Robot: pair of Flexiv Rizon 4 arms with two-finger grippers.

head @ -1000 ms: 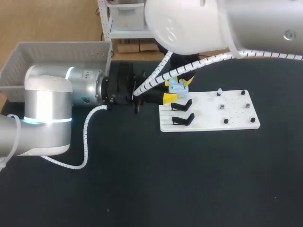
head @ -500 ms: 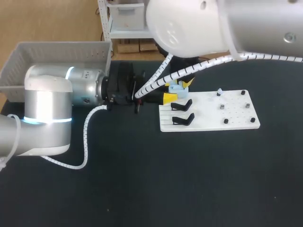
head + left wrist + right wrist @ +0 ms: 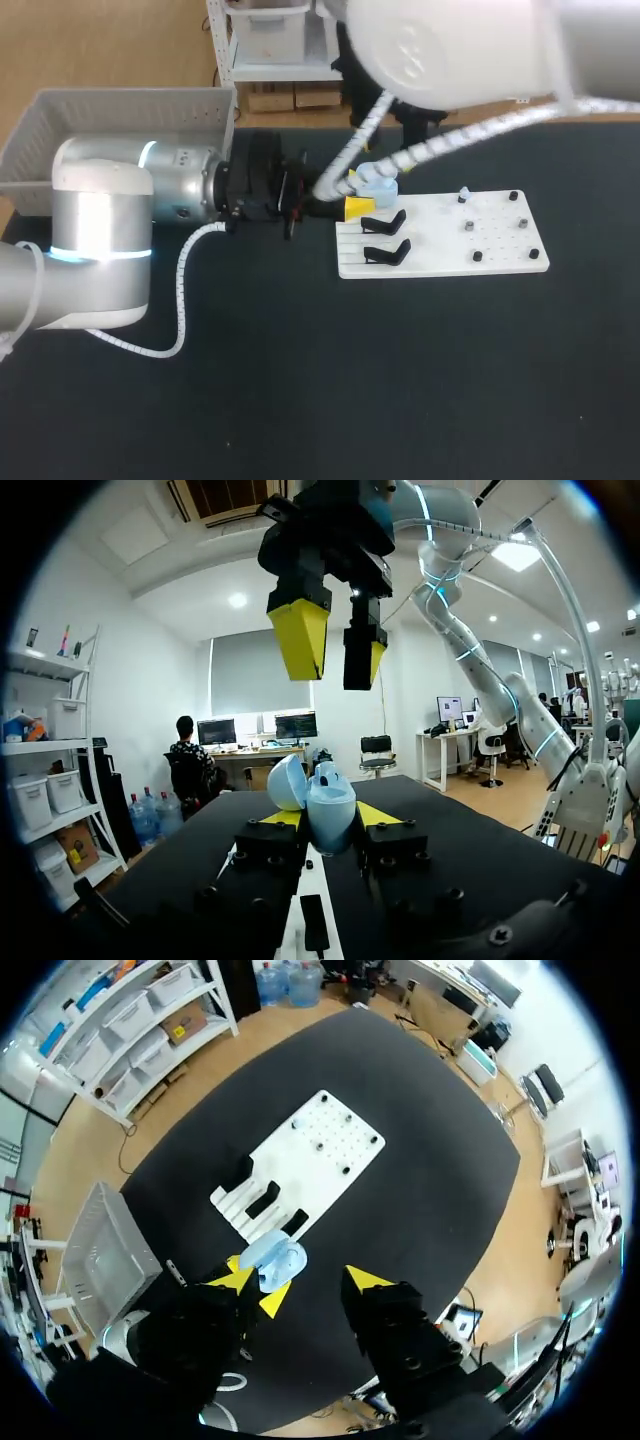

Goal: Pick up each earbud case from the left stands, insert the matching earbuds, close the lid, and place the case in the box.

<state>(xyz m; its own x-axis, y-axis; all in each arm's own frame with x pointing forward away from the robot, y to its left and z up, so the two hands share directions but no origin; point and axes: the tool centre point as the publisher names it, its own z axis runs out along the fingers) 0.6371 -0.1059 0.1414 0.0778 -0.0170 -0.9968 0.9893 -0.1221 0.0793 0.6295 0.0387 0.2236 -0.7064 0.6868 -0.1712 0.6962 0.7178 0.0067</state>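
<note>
Table: one black table carries everything listed here.
Earbud case: we count one, light blue. Its lid stands open. It is held off the table, just beside the far left corner of the board.
Left gripper: the left gripper pinches the earbud case. One yellow tip presses each side of it.
Left arm: the left arm comes in from the left and lies level above the table. Its fingers point toward the board.
Right gripper: the right gripper hangs straight above the earbud case, a little apart from it. Its two yellow tips are spread and nothing sits between them.
Right arm: the right arm crosses the far right side of the head view, high over the board.
Board: we count one white board, lying flat to the right of the middle of the table.
Stands: we count three black stands in a row on the board's left part in the right wrist view. Only two of them show in the head view.
Small pieces: we count six small pieces on the board's right part, in three pairs. They are too small for us to tell which are earbuds.
Basket: we count one grey basket, at the far left corner of the table behind the left arm.
</note>
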